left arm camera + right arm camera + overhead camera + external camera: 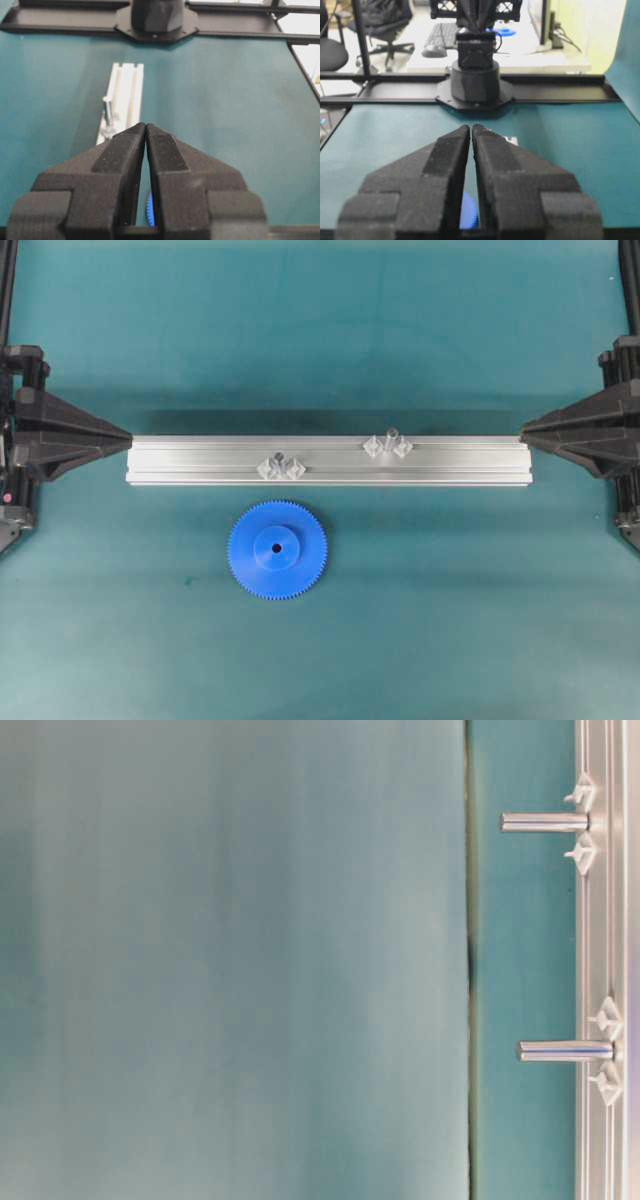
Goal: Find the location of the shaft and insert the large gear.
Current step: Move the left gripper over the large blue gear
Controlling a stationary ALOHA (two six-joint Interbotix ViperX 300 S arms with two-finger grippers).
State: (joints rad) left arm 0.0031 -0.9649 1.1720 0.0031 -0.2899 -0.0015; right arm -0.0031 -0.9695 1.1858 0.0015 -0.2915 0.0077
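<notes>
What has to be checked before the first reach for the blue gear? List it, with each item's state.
1. Large gear lies flat on the mat, hub up, apart from the rail: ok.
2. Shaft stands upright on the rail with nothing on it: ok.
3. Shaft told apart from the other pin further left on the rail, whose tip looks darker: ok.
4. Left claw open for a grasp: not ok, its tips meet and it holds nothing.
5. Right claw open for a grasp: not ok, shut and empty as well.
6. Gear's centre hole fits the shaft: cannot tell.
</notes>
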